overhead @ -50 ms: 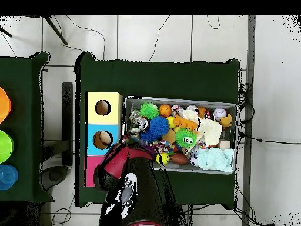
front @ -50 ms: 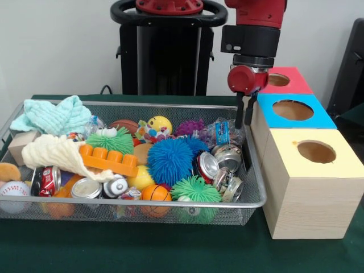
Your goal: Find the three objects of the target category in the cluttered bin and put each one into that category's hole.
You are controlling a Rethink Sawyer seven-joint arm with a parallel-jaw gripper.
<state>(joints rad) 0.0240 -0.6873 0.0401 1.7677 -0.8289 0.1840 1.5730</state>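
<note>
Bin [front @ -50 ms: 250, 200] lies just beside and below the gripper [front @ -50 ms: 244, 116], which hangs empty, fingers apart, by the blue box [front @ -50 ms: 318, 119], apparently between picks.

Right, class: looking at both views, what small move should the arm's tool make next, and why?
Probably shift the tool slightly sideways over the wire bin, then lower it. It hangs open and empty at the bin's far corner, beside the blue box, not above the clutter. The crushed cans and plastic bottle lie closest.
</note>
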